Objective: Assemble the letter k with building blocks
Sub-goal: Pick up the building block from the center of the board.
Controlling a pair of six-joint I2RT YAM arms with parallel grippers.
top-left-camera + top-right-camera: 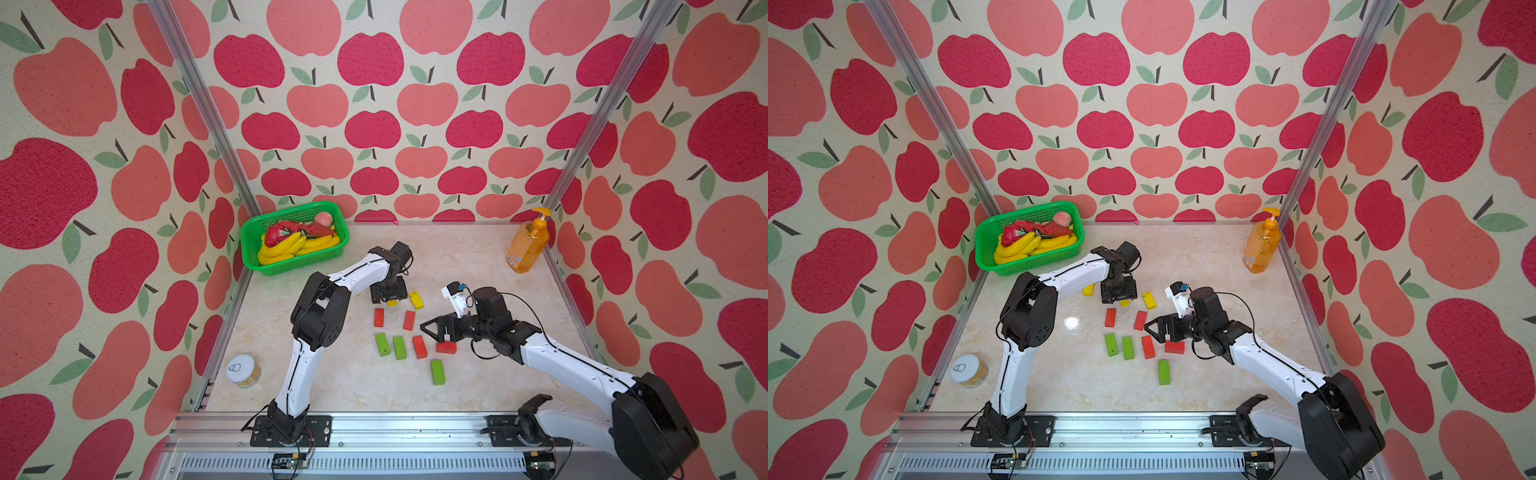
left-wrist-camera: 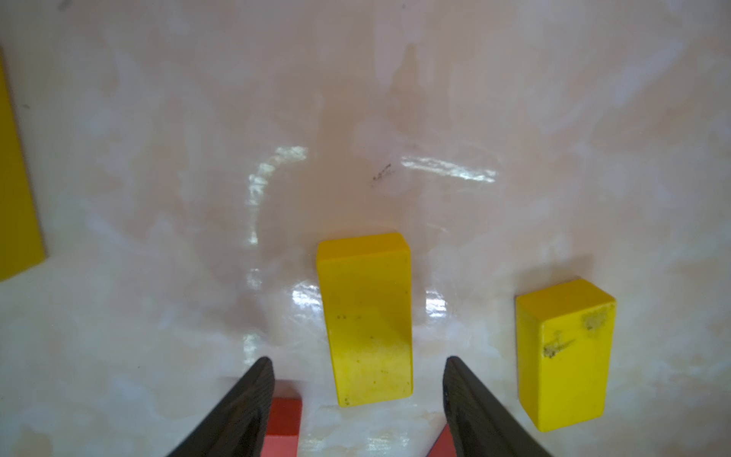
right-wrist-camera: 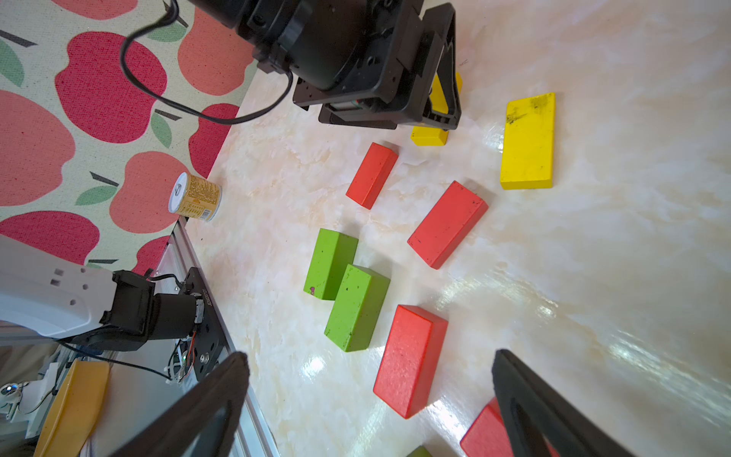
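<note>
Building blocks lie loose and apart mid-table; no letter k shows. My left gripper (image 1: 388, 297) points down, open, its fingertips either side of a yellow block (image 2: 368, 316) with gaps on both sides. A second yellow block (image 1: 416, 300) lies just right of it, and a third (image 1: 1088, 289) lies beside the arm. Red blocks (image 1: 378, 317) (image 1: 409, 320) (image 1: 419, 347) and green blocks (image 1: 382, 344) (image 1: 400, 348) (image 1: 437, 372) lie nearer the front. My right gripper (image 1: 428, 328) hangs wide open and empty above a red block (image 1: 446, 347), pointing left.
A green basket (image 1: 249, 232) of bananas stands at the back left corner. An orange soap bottle (image 1: 527, 245) is at the back right, a small can (image 1: 243, 370) at the front left. An aluminium rail (image 1: 374, 428) runs along the front edge.
</note>
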